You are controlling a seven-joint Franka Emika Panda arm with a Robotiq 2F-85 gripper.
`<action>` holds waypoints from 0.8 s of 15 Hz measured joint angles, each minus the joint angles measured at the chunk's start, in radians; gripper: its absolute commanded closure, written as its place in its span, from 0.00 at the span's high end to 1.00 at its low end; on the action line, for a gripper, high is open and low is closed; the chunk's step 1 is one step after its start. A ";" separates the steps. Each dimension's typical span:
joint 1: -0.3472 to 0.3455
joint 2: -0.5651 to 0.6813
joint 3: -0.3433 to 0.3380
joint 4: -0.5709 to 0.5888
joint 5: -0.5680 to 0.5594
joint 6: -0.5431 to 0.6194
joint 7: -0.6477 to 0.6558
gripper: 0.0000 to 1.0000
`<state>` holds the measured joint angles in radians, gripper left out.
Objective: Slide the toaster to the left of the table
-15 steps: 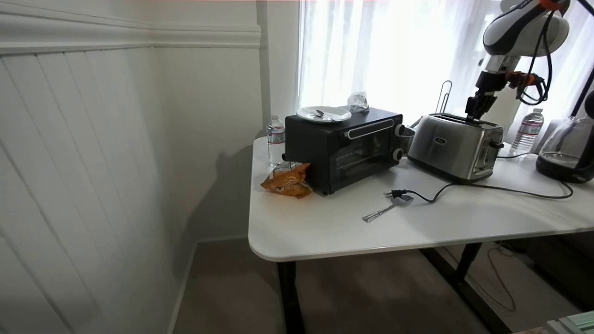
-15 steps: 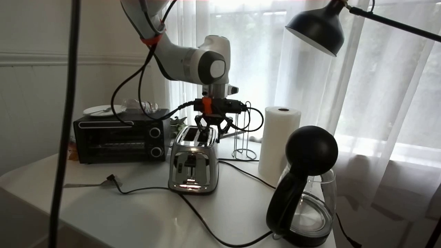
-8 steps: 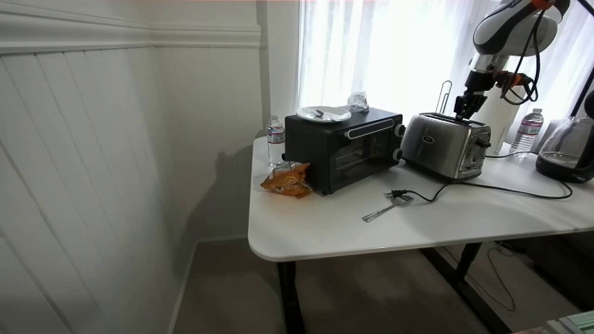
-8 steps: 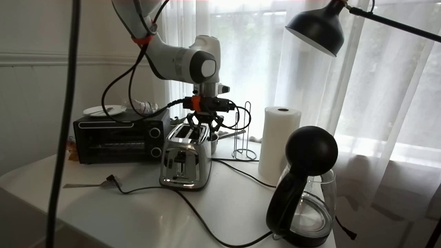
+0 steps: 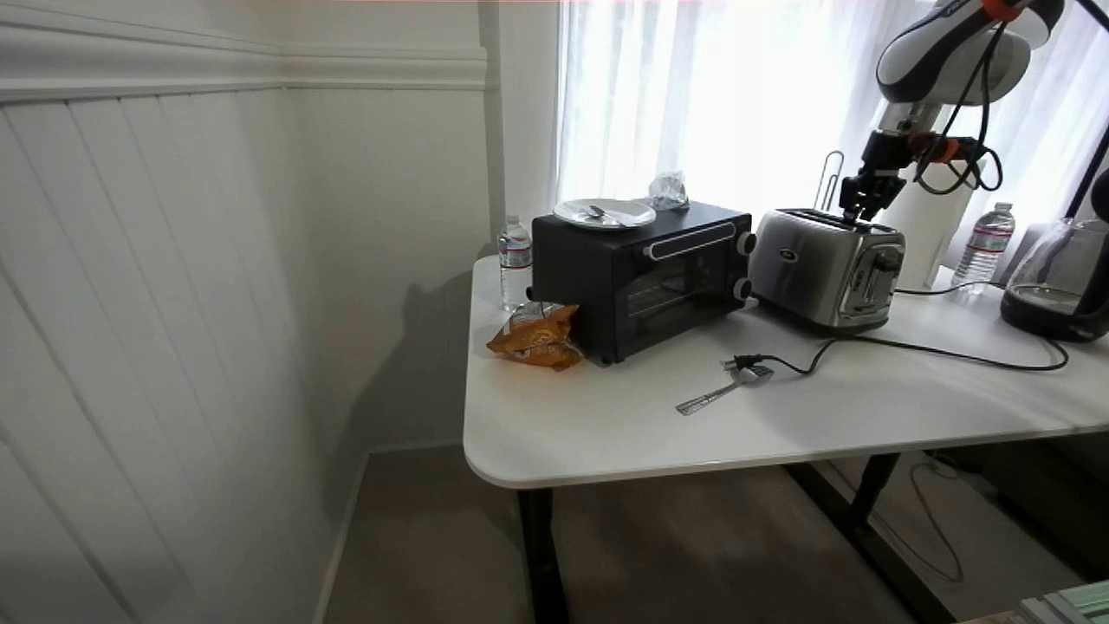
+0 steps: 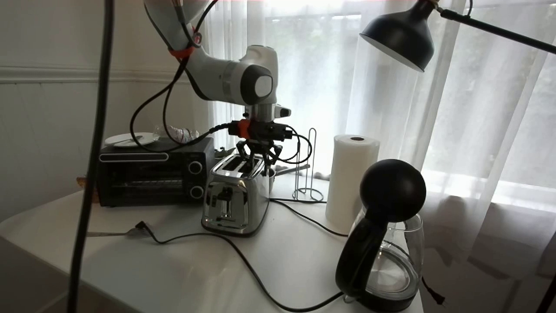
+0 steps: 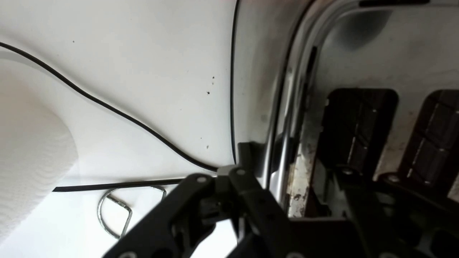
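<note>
Straddling rim of toaster (image 6: 236,198), one finger inside, one outside, end effector (image 6: 259,165) is clamping it, likely for towing leftward; toaster is standing on worktop (image 5: 606,425), just beside oven (image 5: 637,282).

From here I see glossy metal on the toaster (image 6: 236,195), a smooth table (image 5: 606,429), a textured paper roll (image 7: 32,154) and sheer cloth curtains (image 6: 391,113).
</note>
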<state>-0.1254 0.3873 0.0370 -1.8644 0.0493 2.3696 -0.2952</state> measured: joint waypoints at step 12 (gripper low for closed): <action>0.059 0.034 -0.018 0.069 -0.138 0.000 0.043 0.16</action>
<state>-0.0666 0.4212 0.0194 -1.7951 -0.0891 2.3697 -0.2526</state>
